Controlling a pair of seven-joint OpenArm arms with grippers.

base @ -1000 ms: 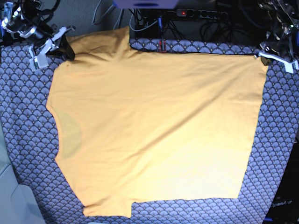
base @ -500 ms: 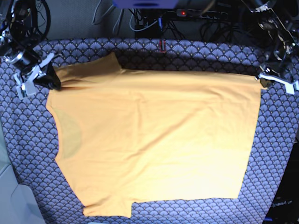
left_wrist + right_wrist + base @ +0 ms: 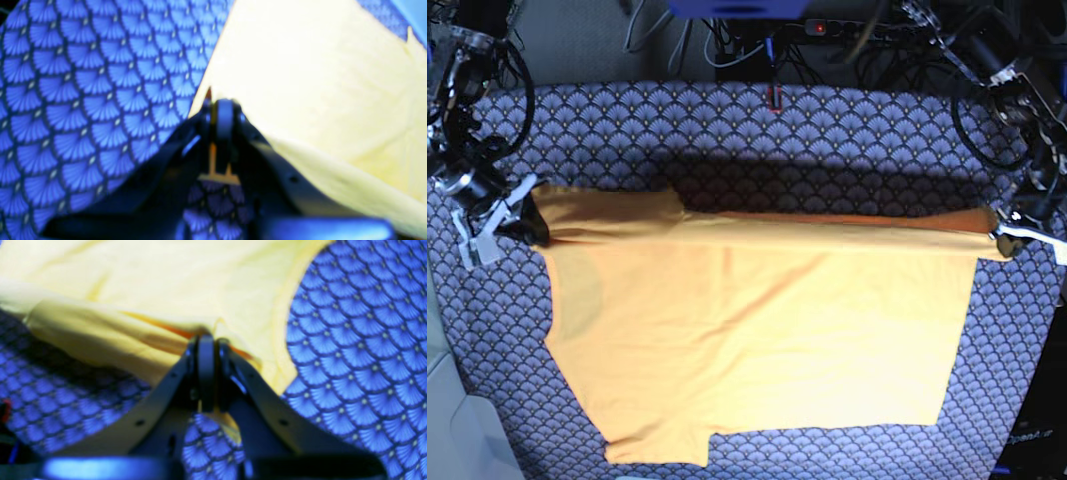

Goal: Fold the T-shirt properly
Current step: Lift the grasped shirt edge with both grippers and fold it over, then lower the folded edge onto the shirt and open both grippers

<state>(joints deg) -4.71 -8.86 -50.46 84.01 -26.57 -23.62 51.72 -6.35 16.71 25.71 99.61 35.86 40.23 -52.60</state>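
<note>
T-shirt flat on surface, near edge lifted and folded away from me. My right claw pinches shoulder corner, left claw pinches hem corner; both wrist views show jaws pressed on fabric. I hold both ends level so fold line stays straight. Judge lengthwise fold underway, far sleeve untouched

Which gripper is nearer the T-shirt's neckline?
Right. The right gripper pinches the T-shirt at the shoulder corner just above the neckline; the left gripper clamps the hem corner at the opposite end.
</note>
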